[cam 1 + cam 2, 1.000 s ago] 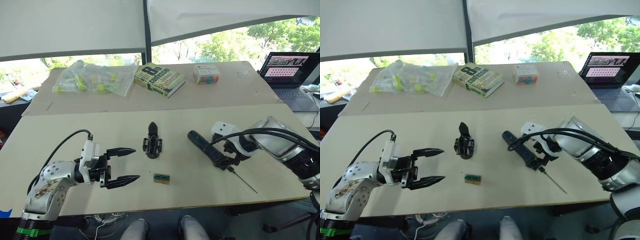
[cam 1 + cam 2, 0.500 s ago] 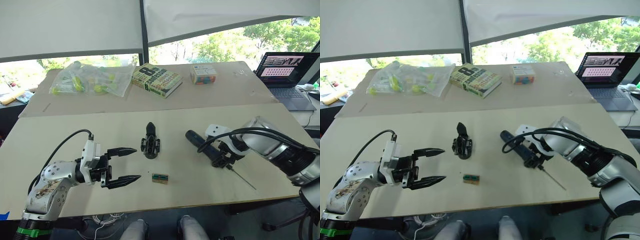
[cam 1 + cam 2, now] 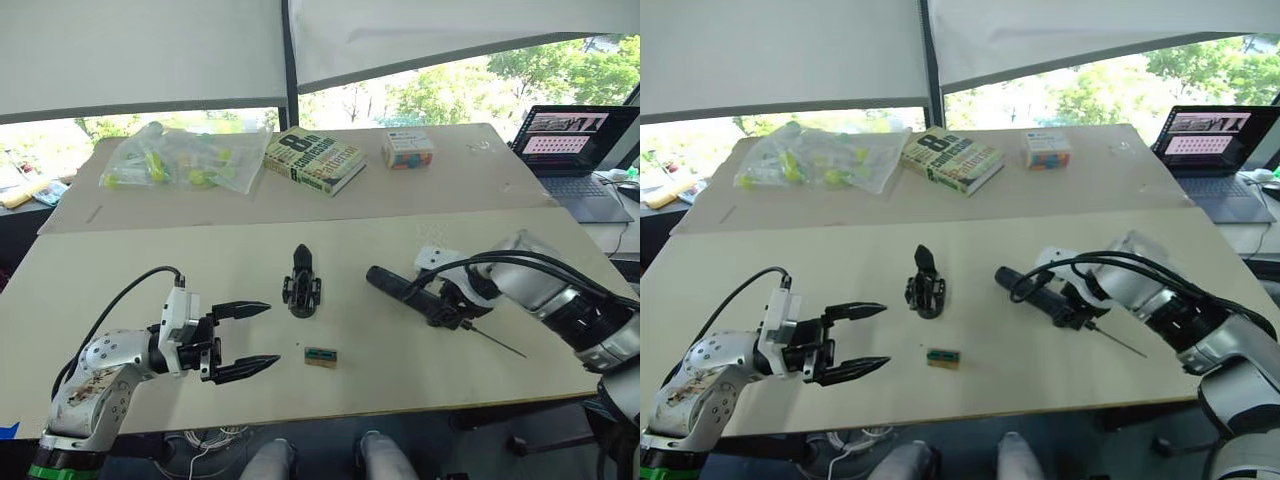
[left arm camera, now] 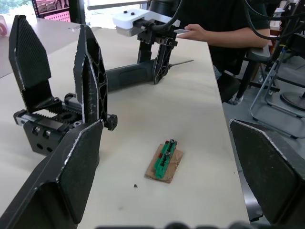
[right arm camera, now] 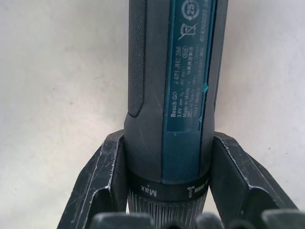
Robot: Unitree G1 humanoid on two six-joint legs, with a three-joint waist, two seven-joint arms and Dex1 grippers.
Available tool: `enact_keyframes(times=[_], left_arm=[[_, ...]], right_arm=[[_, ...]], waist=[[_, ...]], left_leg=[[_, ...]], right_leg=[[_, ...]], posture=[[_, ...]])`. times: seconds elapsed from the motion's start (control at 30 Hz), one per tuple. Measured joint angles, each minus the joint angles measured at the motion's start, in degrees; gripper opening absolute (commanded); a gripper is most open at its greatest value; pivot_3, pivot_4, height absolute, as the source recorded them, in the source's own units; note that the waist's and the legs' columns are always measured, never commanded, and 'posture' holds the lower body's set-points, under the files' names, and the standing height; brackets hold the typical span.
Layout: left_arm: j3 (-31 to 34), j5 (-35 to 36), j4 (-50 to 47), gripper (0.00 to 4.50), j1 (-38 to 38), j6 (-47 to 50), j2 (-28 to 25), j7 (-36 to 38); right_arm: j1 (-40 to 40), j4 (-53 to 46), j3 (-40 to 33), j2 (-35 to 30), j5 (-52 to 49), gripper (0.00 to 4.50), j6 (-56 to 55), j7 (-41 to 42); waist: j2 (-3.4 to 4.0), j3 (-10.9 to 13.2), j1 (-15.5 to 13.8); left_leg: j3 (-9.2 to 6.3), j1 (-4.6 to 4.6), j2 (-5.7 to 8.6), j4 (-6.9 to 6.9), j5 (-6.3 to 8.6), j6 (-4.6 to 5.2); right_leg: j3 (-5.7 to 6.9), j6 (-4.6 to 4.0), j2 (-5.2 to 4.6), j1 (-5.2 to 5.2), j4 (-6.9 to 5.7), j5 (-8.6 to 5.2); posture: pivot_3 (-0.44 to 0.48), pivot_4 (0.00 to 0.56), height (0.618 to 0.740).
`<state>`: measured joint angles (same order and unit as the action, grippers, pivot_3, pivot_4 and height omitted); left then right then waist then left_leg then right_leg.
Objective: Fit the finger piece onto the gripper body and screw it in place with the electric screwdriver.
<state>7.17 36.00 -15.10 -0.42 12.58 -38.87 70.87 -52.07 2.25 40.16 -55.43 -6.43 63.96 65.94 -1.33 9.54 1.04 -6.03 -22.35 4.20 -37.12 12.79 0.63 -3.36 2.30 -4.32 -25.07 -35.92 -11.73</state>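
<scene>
**Right arm clamped on the screwdriver; left arm waiting open beside the gripper body**

Left arm: the left gripper [image 3: 247, 340] hovers low over the pale wooden counter [image 3: 120, 270], its two black fingers [image 3: 240, 309] spread wide with nothing between them. It points towards the centre of the counter. Judgement: it is held open and ready so it can steady or pick up a part once the tool is in hand.

Ahead of those fingers and slightly beyond them stands the small black blocky gripper body [image 3: 303, 285], upright on its base, pointed black finger rising from the top. It is apart from both arms. I cannot tell whether the finger piece is already seated on it or lies elsewhere; no loose black wedge is evident on the counter.

Just off the left fingertips, nearer the counter's front edge, lies a small green strip on a tan card [image 3: 320, 355], possibly a screw or bit holder; too small to say.

Right arm: the right gripper [image 5: 162, 191] has its fingers [image 5: 102, 181] pressed against both sides of the thick black pen-shaped electric screwdriver [image 3: 410, 293], pinching it near the torque collar marked "Max". The barrel runs away from the fingers towards the gripper body, lying low along the counter; the thin metal bit [image 3: 497, 343] sticks out the other way. Judgement: gripping near the collar keeps the bit end controllable, but the tool must be turned round before the bit can reach a screw.

In the left wrist view, a person's forearm [image 4: 217, 33] rests at the counter's far edge.
</scene>
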Motion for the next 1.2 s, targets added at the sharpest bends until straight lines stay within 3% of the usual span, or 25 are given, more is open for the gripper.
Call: enact_keyframes(times=[0.13, 0.27, 0.4, 0.5, 0.6, 0.73, 0.9, 1.2], left_arm=[[0.77, -0.02, 0.67, 4.5, 0.11, -0.12, -1.18, 1.14], [0.77, -1.47, 4.92, 4.5, -0.95, -2.62, -2.24, 4.0], [0.55, -3.64, 11.01, 4.5, -2.98, -5.74, -3.16, 7.59], [0.1, -5.44, 14.32, 4.5, -4.16, -8.82, -3.38, 10.0], [-1.68, -7.2, 16.15, 4.5, -4.42, -11.07, -2.51, 10.85], [-5.03, -9.17, 16.1, 4.5, -4.39, -13.07, -0.67, 10.98], [-7.44, -11.7, 17.04, 4.5, -4.61, -14.73, 3.1, 8.45], [-11.74, -15.16, 19.46, 4.5, -6.78, -15.59, 7.47, 5.86]], right_arm=[[4.68, -0.62, -12.71, -2.13, -5.87, 1.95, -3.36, 1.72], [14.02, -7.22, -33.0, -1.22, -18.0, 1.95, -10.58, 6.6], [19.07, -14.69, -52.49, 11.62, -32.37, 1.95, -12.84, 1.84], [22.37, -22.69, -59.17, 17.02, -36.76, 1.95, -17.66, -2.69], [29.53, -30.55, -56.57, 25.72, -37.19, 1.95, -27.6, -2.03], [32.58, -32.48, -50.32, 31.9, -36.89, 1.95, -36.42, -0.07], [32.58, -27.95, -43.99, 34.08, -32.79, 1.95, -46.13, 4.06], [33.32, -21.34, -38.35, 33.39, -29.17, 1.95, -51.48, 7.67]], waist=[[0.07, 0.08, -0.26], [0.07, 0.08, -0.27], [0.06, 0.08, 0.13], [0.04, 0.06, -0.34], [0.01, 0.04, -0.31], [0.02, 0.05, -0.11], [0.02, 0.05, -0.06], [0.02, 0.05, -0.19]], left_leg=[[0.02, -0.08, 0.0, 0.01, 0.0, 0.0], [0.03, -0.05, -0.03, 0.07, 0.0, 0.0], [0.07, 0.03, -0.07, 0.05, 0.0, 0.0], [0.05, 0.06, -0.07, 0.06, 0.0, 0.0], [0.05, 0.04, -0.06, 0.07, 0.04, -0.05], [0.07, 0.07, -0.03, -0.04, 0.04, -0.05], [0.08, 0.28, -0.06, 0.0, 0.04, -0.06], [0.08, 0.27, -0.04, -0.01, 0.04, -0.06]], right_leg=[[0.0, 0.0, 0.0, -0.08, 0.0, 0.0], [0.02, 0.0, 0.03, -0.04, 0.01, 0.0], [-0.04, -0.04, 0.05, 0.02, -0.11, 0.05], [0.02, -0.04, 0.04, 0.03, -0.1, 0.04], [0.02, -0.03, -0.01, -0.02, -0.13, 0.05], [-0.02, 0.02, -0.02, 0.0, -0.14, 0.17], [0.02, 0.01, 0.04, 0.12, -0.15, 0.17], [0.03, 0.01, 0.02, 0.11, -0.16, 0.18]], posture=[[0.0, 0.15, 0.74], [0.0, 0.15, 0.74], [0.0, 0.15, 0.74], [0.0, 0.15, 0.74], [0.0, 0.15, 0.74], [0.0, 0.15, 0.74], [0.0, 0.15, 0.74], [0.0, 0.15, 0.74]])
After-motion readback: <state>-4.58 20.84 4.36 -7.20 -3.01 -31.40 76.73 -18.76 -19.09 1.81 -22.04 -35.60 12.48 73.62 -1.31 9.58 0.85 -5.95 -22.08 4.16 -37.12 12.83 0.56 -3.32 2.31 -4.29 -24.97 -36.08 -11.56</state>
